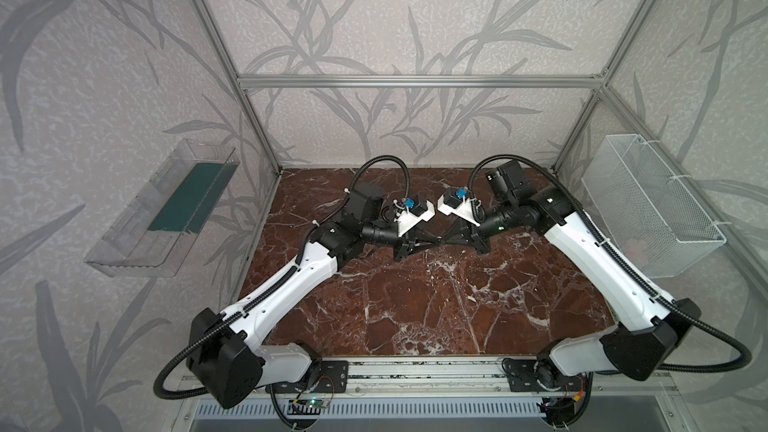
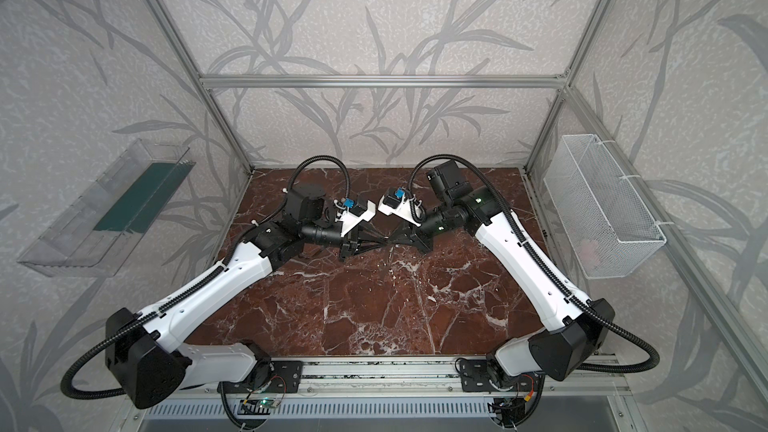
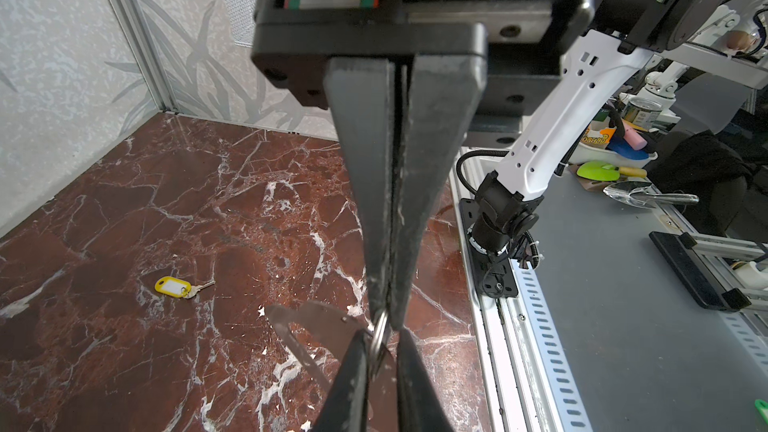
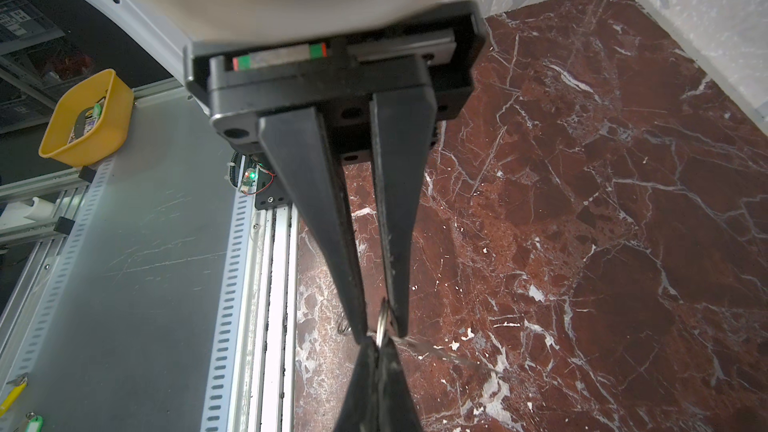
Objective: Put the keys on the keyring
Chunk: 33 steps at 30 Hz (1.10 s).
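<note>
Only my right gripper [image 4: 380,328] pinches the silver ring [image 3: 379,338], jaws pressed onto it. I'd hold firm and ease the thin flat piece [image 3: 316,312] along the coil gently.

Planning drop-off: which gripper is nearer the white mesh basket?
Right. The right gripper is mid-table, on the basket side; the left gripper meets it tip to tip, farther off.
</note>
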{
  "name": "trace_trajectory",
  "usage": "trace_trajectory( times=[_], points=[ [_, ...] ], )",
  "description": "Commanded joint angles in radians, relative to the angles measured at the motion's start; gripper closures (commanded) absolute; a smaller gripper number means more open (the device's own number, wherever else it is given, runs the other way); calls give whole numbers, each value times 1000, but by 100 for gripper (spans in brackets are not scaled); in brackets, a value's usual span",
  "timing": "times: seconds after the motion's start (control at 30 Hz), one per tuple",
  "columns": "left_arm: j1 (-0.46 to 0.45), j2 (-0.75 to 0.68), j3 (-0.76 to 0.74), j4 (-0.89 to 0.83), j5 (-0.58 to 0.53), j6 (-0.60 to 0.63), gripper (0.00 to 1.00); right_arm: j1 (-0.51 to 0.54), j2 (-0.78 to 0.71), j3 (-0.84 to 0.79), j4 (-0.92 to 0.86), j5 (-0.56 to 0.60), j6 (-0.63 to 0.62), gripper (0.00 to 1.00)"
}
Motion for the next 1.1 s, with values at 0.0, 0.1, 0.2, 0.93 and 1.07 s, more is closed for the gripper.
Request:
trace_trajectory(
  times=[0.0,0.1,0.2,0.93,1.07],
  points=[
    [-8,2,35,-20,-1,36,89,7,-26,6,2,-31,-11,100],
    [-10,-3,31,-6,-16,30,95,8,-25,6,2,-34,-11,100],
    [-10,-2,29,14,-32,10,100,7,-25,5,4,-35,-11,100],
    [-16,-84,-321,860,-319,-432,100,-4,-348,-489,749,320,539,48],
    [-32,-63,-373,1013,-390,-487,100,-5,-378,-603,942,296,640,55]
  ],
)
